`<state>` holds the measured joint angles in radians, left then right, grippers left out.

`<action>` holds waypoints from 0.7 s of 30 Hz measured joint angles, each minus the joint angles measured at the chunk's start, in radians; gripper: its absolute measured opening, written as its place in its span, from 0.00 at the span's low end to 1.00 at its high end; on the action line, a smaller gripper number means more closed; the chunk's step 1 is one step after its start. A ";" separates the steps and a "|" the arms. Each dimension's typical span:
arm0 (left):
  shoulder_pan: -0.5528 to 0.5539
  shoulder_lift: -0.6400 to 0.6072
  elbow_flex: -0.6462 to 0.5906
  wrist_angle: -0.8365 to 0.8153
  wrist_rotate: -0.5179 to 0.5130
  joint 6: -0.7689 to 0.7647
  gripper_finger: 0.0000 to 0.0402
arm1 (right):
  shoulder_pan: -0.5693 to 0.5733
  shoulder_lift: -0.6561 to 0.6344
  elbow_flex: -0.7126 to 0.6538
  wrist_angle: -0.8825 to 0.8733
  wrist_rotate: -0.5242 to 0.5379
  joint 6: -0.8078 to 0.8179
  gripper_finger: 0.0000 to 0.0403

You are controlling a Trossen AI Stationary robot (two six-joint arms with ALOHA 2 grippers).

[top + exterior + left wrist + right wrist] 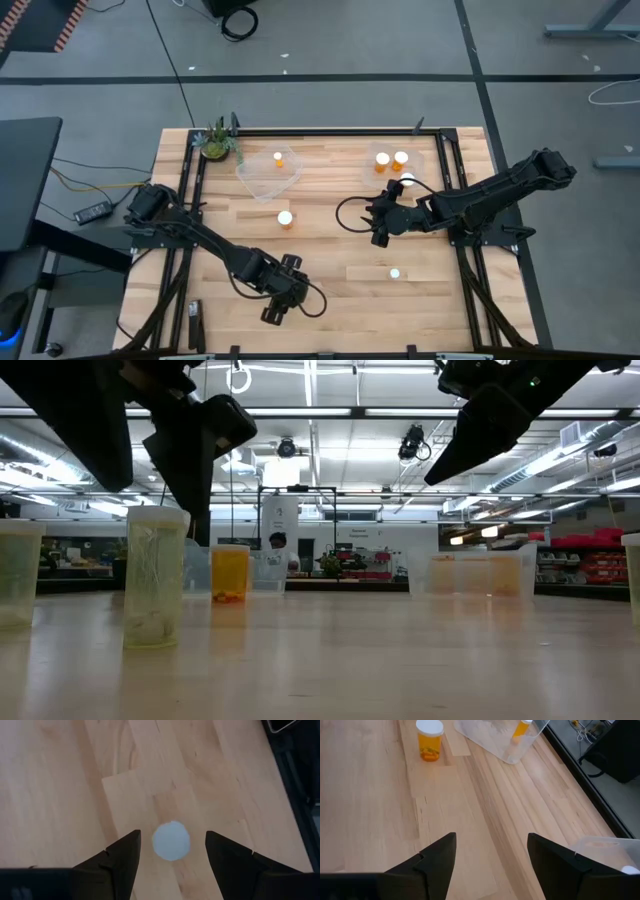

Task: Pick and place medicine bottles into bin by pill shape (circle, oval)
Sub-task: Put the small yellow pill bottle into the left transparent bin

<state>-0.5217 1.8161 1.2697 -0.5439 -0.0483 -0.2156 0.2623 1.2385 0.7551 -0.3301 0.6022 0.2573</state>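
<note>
pale butcher-block planks make up the table (330,290), framed by dark rails, with grey floor around it.

directly under the left gripper (172,851) stands a small pale medicine bottle with a round white cap (171,840), upright, its cap seen end-on between the two dark fingers (122,860). the jaws stand wide open on either side of the cap, apart from it, holding nothing. from above, this gripper sits near the front edge of the table, well apart from both tubs.

farther out from it, toward the table's middle, a white-capped amber bottle (285,218) stands alone; beyond that lies a clear plastic tub (268,172) with one amber bottle (279,158) inside. a small potted green plant (216,141) sits at the far corner beside that tub.

the right gripper (381,225) hovers over bare wood, jaws open and empty, beside a second clear tub (600,851) that holds two amber bottles (391,160). a further white cap (394,272) stands inside it too.

risks, as i judge them: the cap is not quite centred between the left fingers, so a straight descent could clip its rim and tip the bottle. the pill shape cannot be read from above, so the bottle could end in the wrong tub. carrying it across, the arm could also knock the lone bottle on the way.
</note>
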 joint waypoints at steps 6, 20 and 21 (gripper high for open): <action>-0.014 0.021 0.000 -0.014 -0.067 0.028 0.58 | 0.000 0.000 0.000 -0.001 0.000 0.000 0.63; -0.022 0.039 0.001 -0.002 -0.079 0.052 0.59 | 0.000 0.000 0.000 -0.003 0.000 0.003 0.63; -0.022 0.039 0.001 -0.004 -0.079 0.051 0.58 | 0.000 0.000 0.000 -0.003 0.000 0.003 0.63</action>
<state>-0.5432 1.8549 1.2705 -0.5481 -0.1272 -0.1642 0.2623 1.2385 0.7551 -0.3334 0.6022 0.2604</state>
